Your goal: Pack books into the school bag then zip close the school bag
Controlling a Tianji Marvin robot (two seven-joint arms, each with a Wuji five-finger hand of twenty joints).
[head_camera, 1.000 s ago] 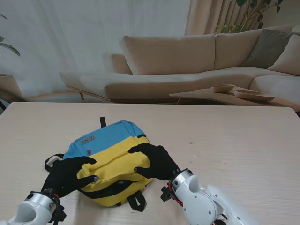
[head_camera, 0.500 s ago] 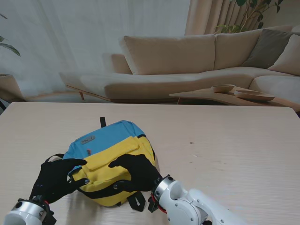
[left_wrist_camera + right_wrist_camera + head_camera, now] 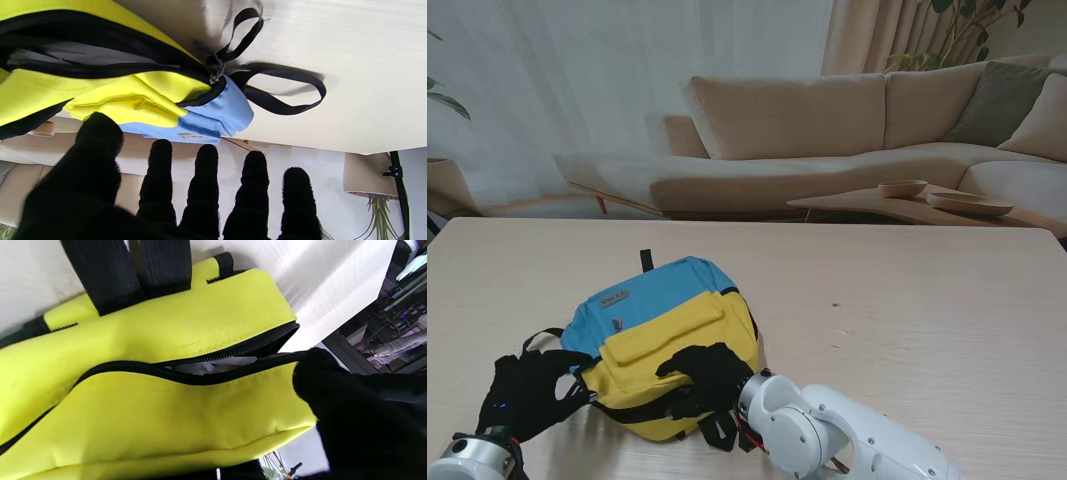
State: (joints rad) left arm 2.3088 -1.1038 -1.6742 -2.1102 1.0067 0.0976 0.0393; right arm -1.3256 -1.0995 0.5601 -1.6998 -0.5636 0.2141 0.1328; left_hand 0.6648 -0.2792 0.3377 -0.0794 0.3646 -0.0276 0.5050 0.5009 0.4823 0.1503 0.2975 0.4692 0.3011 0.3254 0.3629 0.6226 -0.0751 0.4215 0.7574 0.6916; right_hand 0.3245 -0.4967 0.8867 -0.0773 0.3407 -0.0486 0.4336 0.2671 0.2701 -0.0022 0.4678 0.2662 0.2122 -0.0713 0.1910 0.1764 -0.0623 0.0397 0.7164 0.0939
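The blue and yellow school bag (image 3: 662,335) lies flat on the table, near me and left of centre. Its main zipper (image 3: 186,373) gapes, with white pages (image 3: 206,367) showing inside. The zipper pull (image 3: 213,77) sits at the blue end, by the black strap loop (image 3: 283,100). My left hand (image 3: 527,392) hovers just left of the bag, fingers (image 3: 206,180) spread and holding nothing. My right hand (image 3: 707,378) is curled over the bag's near yellow edge, and its thumb (image 3: 320,383) presses at the zipper's end.
The pale wooden table (image 3: 907,300) stretches far to the right and behind the bag. Black straps (image 3: 717,430) trail from the bag's near end. A beige sofa (image 3: 827,130) and a low table with bowls (image 3: 907,200) stand beyond the table.
Both hands have drawn back toward me. The left hand slid off the bag and hovers beside it. The right hand moved from the bag's top to its near edge.
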